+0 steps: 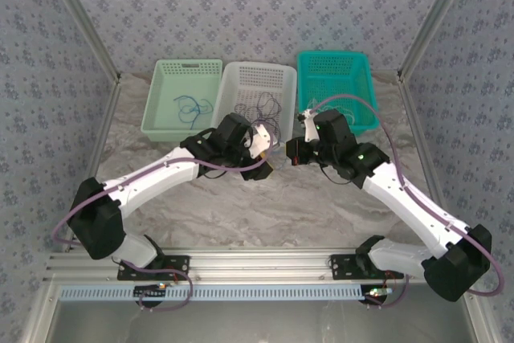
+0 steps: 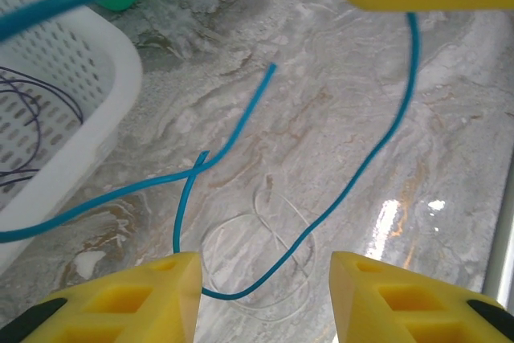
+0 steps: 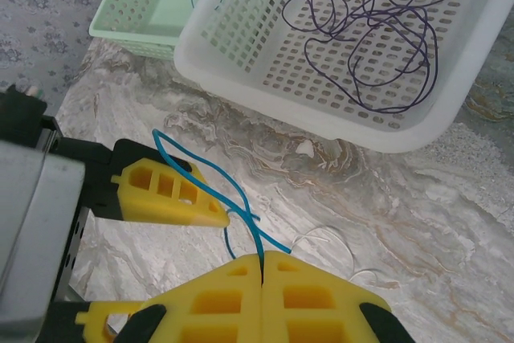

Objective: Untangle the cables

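Pinched the blue cable [image 3: 205,186] in the right end effector [image 3: 262,263], likely to draw it off the whitish cable [image 3: 321,229] (faint on the worktop [image 3: 418,198]). Hovered the left end effector [image 2: 265,271] spread, gripping nothing.

marble table [image 1: 257,214] | three baskets [image 1: 257,65] | blue cable [image 2: 238,118] | whitish cable [image 2: 233,217]

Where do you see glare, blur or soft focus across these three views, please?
Left wrist: white glare on the table at lower right, and the blue cable smears out of focus along the top-left edge. Right wrist: the purple cable in the white basket is crisp, with no glare. Top external: even, soft light with faint shadows.
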Action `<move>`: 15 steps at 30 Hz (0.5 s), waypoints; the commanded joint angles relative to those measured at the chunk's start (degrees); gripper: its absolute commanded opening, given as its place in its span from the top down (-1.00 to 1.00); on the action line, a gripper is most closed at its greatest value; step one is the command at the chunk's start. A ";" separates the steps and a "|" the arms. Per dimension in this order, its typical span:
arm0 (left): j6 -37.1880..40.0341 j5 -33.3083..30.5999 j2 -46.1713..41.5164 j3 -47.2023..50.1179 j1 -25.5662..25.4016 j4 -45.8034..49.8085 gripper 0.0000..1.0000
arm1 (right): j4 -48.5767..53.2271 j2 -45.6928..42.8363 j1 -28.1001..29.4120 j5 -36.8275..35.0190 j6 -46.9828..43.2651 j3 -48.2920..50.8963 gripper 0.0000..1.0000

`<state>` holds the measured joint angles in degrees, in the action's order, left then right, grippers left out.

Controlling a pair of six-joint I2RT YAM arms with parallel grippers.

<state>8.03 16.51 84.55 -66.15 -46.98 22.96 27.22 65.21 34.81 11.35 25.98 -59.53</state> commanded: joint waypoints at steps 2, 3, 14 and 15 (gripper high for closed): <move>-2.45 -6.04 -1.08 1.38 -0.26 -3.90 0.09 | 0.19 -1.71 0.44 0.27 0.74 -1.68 1.00; -3.10 -7.55 -1.61 1.88 -0.32 -4.80 0.08 | 0.36 -1.75 0.44 0.04 0.74 -1.73 1.00; -7.25 -8.98 -2.34 3.72 -0.46 -7.43 0.24 | -0.75 -1.84 0.43 0.31 1.09 -1.57 1.00; -7.76 -8.71 -2.51 4.05 -0.40 -8.36 0.39 | -0.69 -1.84 0.39 0.24 1.11 -1.55 1.00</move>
<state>1.87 7.46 84.01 -62.61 -47.00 17.76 27.14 64.12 34.81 11.35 26.17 -59.53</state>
